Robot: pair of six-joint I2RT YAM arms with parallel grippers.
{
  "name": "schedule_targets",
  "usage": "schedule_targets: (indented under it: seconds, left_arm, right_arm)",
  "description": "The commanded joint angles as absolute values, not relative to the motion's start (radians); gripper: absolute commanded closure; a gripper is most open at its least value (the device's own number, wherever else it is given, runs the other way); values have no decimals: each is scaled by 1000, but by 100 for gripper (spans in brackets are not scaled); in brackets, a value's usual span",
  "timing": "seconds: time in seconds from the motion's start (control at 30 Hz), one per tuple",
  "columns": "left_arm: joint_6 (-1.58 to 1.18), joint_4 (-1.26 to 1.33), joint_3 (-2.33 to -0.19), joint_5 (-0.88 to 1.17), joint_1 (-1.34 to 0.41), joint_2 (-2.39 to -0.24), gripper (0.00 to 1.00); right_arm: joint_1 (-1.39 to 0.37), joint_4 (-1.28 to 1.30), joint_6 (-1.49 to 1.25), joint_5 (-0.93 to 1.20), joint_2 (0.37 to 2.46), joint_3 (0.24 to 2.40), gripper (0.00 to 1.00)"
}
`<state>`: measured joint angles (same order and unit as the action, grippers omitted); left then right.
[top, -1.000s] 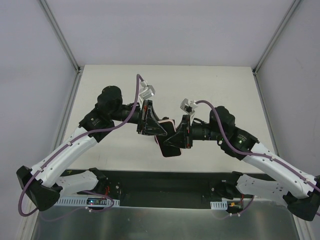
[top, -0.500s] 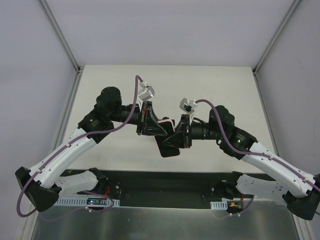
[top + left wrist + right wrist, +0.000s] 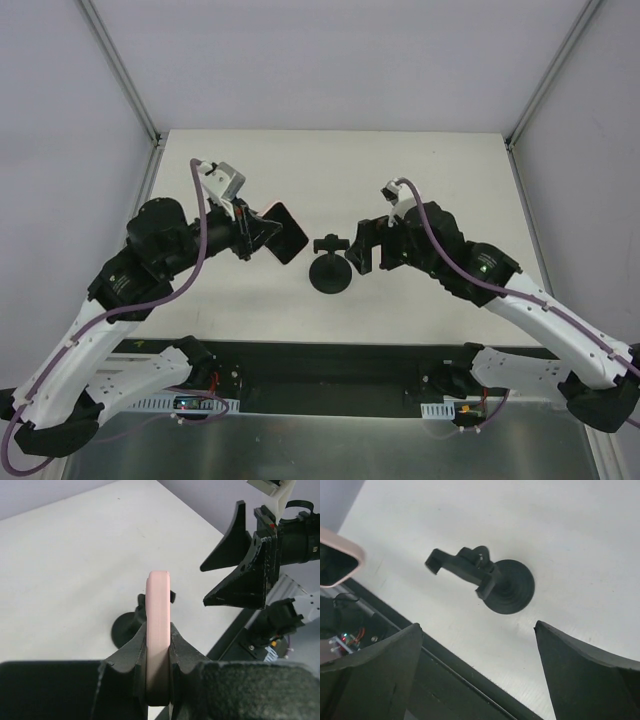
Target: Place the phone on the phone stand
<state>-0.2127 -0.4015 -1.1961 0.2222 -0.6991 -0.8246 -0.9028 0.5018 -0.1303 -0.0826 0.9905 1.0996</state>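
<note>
The phone (image 3: 288,233) hangs above the table left of centre, with my left gripper (image 3: 262,232) shut on it. In the left wrist view its pink edge (image 3: 158,595) stands up between the two pads, the left gripper (image 3: 158,639) clamped on its lower end. The black phone stand (image 3: 329,272) sits mid-table with its clamp on top, just right of the phone and apart from it. My right gripper (image 3: 358,248) is open and holds nothing, right of the stand. In the right wrist view the stand (image 3: 507,587) lies beyond the right gripper (image 3: 476,625), and a phone corner (image 3: 355,555) shows at the left edge.
The white table (image 3: 430,170) is bounded by pale walls at the back and sides. A black rail (image 3: 330,365) carrying both arm bases runs along the near edge. The right arm's fingers (image 3: 245,580) are in the left wrist view, right of the phone.
The right gripper has opened and let go of the phone. The arms have drawn apart, the left carrying the phone up and left, which uncovers the stand.
</note>
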Motion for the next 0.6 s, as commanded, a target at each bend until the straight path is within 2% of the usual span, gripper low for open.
schedule_targets:
  seconds: [0.0,0.07,0.23,0.3,0.33,0.4,0.5,0.57]
  left_arm:
    - [-153,-451,-1265,55,-701,-795,100]
    - [-155,-472,-1275,78,-700,-795,100]
    - [-170,-480,-1253,121,-699,-775,100]
    - [-176,-480,-1243,141,-700,-765,100]
    - [-179,-483,-1239,134,-701,-764,100]
    - [-196,-497,-1247,118,-701,-772,100]
    - [-193,-500,-1250,135,-699,-793,100]
    - [-184,-494,-1255,178,-699,-805,100]
  right_arm:
    - [-911,655,-204,-284,1109,1244,7]
    - [-922,676,-195,-301,1152,1279,15]
    - [-956,710,-186,-341,1282,1373,24]
    - [-959,706,-184,-327,1317,1381,33]
    - [-960,706,-189,-324,1327,1387,42]
    - [-963,709,-193,-305,1350,1391,48]
    - [-966,698,-198,-299,1368,1384,64]
    - [-966,700,-198,-304,1373,1382,65]
